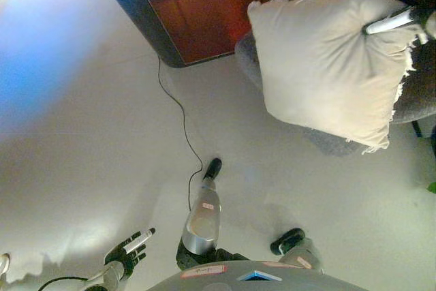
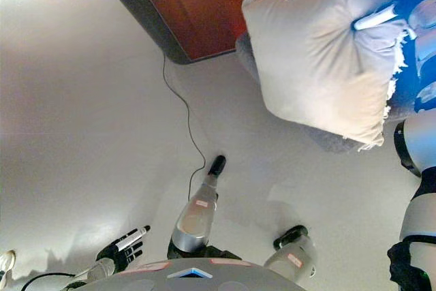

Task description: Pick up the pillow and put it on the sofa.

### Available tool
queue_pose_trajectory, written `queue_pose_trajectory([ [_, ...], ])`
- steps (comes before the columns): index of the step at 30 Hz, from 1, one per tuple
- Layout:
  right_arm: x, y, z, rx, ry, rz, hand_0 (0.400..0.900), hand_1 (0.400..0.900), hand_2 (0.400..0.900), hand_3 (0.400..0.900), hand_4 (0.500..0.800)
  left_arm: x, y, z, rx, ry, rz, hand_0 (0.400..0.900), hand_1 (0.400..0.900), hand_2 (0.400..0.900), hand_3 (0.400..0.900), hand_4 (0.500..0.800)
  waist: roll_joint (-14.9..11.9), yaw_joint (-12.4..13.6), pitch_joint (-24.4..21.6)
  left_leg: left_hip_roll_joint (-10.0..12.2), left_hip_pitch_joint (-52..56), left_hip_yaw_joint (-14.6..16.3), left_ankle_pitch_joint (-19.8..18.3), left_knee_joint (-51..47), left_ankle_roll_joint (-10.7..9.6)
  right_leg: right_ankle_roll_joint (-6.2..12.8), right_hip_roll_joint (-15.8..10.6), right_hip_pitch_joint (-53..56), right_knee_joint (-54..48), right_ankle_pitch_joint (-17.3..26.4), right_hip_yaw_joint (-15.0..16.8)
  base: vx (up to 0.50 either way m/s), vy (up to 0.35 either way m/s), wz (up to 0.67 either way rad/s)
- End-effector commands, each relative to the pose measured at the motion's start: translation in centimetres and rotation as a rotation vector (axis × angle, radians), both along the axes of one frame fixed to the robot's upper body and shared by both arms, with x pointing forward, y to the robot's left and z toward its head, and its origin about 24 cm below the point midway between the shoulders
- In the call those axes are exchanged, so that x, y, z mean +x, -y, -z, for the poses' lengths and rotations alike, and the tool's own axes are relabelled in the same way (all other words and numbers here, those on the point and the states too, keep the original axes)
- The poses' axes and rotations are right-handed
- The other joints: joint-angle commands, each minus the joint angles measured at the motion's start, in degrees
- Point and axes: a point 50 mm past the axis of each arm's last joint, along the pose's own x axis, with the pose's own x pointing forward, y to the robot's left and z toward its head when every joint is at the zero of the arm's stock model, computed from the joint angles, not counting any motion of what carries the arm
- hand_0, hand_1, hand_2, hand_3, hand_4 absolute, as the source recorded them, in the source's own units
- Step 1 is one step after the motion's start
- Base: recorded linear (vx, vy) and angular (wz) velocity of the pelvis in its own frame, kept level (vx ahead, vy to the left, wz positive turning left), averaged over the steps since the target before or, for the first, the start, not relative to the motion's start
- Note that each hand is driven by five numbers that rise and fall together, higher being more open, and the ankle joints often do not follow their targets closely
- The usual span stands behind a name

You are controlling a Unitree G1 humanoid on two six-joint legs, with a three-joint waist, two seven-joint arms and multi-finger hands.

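The cream pillow (image 1: 327, 66), fringed along its edge, is held in the air in front of the grey sofa (image 1: 422, 93), pinched at its upper right corner by the right hand (image 1: 409, 18), whose fingers curl into the fabric. The left hand (image 1: 128, 252) hangs low over the pale floor (image 1: 88, 155), fingers relaxed and straight. A wooden cabinet (image 1: 204, 11) stands behind.

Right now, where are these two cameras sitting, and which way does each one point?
Left eye view: on the robot's head, looking down at the floor; shows the left hand low, and the right hand with fingers curled into the pillow.
Right eye view: beside it, same downward aim; more of the right arm shows.
Shared: pillow held over the grey sofa, wooden cabinet.
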Motion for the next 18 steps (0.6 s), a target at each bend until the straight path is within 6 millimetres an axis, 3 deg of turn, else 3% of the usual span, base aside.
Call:
queue_pose_trajectory([
  [1,-1.5,1.0,-5.7,-0.14,0.165,0.12,0.9,0.9,0.9,0.9,0.8,-0.7,-2.3,-0.9,0.047,-0.011,0.005,0.9,0.9,0.9,0.9,0.8,1.93,-0.72,-0.61,3.99,2.64,-0.63,2.05,-6.16,1.68,-0.35,0.07,-3.59,-3.76,4.45,2.43,-0.04,0.112,-0.05],
  [6,-3.8,3.7,-6.4,-0.226,0.124,0.303,0.9,0.9,0.9,0.9,0.8,-0.9,-1.6,-0.6,0.002,-0.002,0.005,0.9,0.9,0.9,0.9,0.8,2.74,-2.54,-1.59,4.05,4.91,1.41,1.82,-6.39,1.24,0.04,-0.89,-3.23,-3.97,4.88,3.4,-0.01,0.1,-0.06],
  [11,-5.1,5.0,-7.0,-0.254,0.102,0.373,0.9,0.9,0.9,0.9,0.8,-1.1,-1.0,-0.3,-0.02,-0.015,0.018,0.9,0.9,0.9,0.9,0.8,2.37,-3.99,-2.79,4.68,7.39,3.28,1.62,-6.44,0.58,0.13,-0.6,-0.57,-6.37,5.68,3.25,0.02,0.042,-0.05],
  [18,-6.4,6.6,-6.4,-0.266,0.04,0.4,0.9,0.9,0.9,0.9,0.8,-2.4,-1.3,-0.3,-0.005,-0.071,0.012,0.9,0.9,0.9,0.9,0.8,-0.37,-6.16,-6.33,6.38,12.18,6.09,2.55,-6.44,-0.58,0.25,2.72,8.68,-14.07,7.45,1.41,0.11,-0.016,-0.13],
])
